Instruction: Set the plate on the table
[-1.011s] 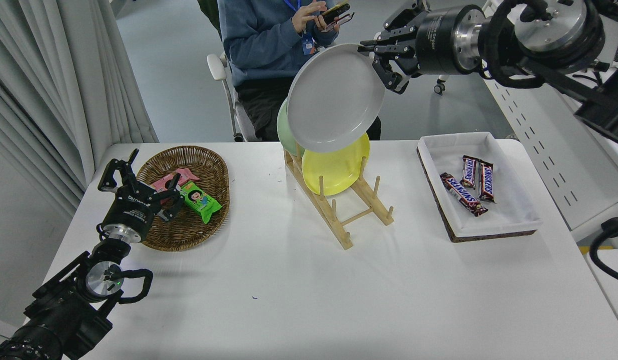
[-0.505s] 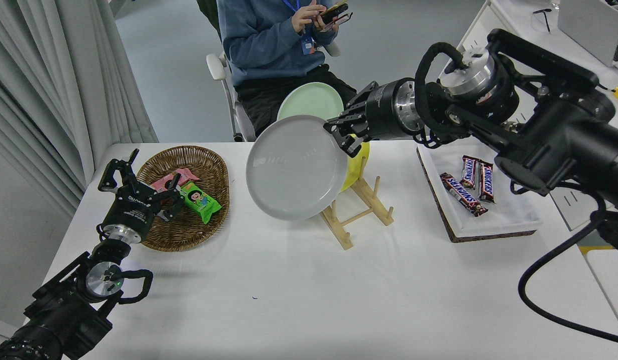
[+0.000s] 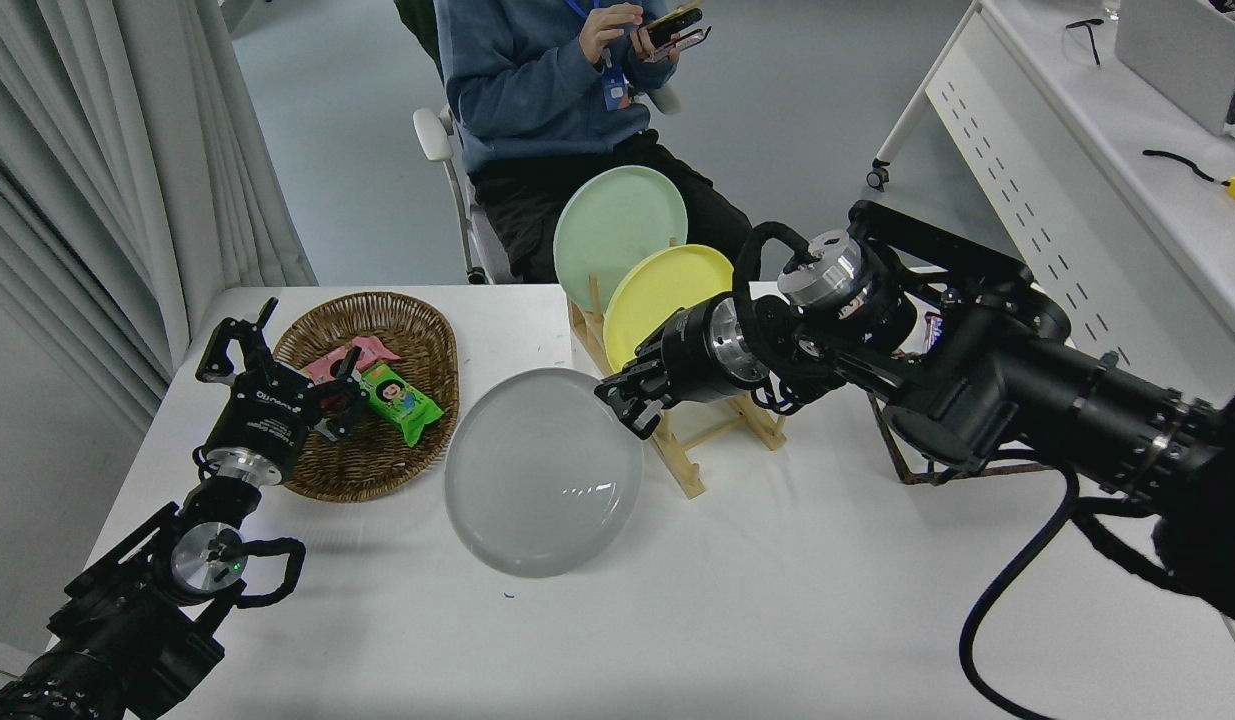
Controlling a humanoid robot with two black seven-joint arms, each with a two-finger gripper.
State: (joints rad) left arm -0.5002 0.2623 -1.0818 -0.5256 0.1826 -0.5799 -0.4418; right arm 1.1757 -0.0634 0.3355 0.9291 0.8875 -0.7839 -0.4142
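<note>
Surface: a large white rectangular desk (image 3: 677, 620) with rounded corners and a smooth matte top is seen from above. A grey floor lies beyond its far edge, pale pleated curtains (image 3: 107, 150) hang to the left of the desk, and a second white desk with a perforated side panel (image 3: 1057, 190) stands to its right. A seated person in a blue top (image 3: 537, 80) is placed at the far side of the desk, a phone held in both hands.

Items on the desk: an oval brown wicker basket (image 3: 377, 470) holding pink and green snack packets at the left; a light wooden plate rack (image 3: 707, 440) near the middle, in which a round pale green plate (image 3: 617, 220) and a round yellow plate (image 3: 657, 290) are stood on edge; a white-lined tray, mostly hidden behind the right arm.

Task item: the round, plain light-grey glossy plate (image 3: 542, 470) is held just left of the wooden plate rack, in front of the basket's right end. It is tilted, its hollow face turned up and toward the camera, the upper right rim raised and the lower rim close to the desk; contact with the desk cannot be told. Being round, no long axis is shown.

Right gripper (image 3: 629, 400): jaws are clamped on the plate's upper right rim.

Left gripper (image 3: 277, 365): parked over the basket's left edge, jaws spread apart and holding nothing.
</note>
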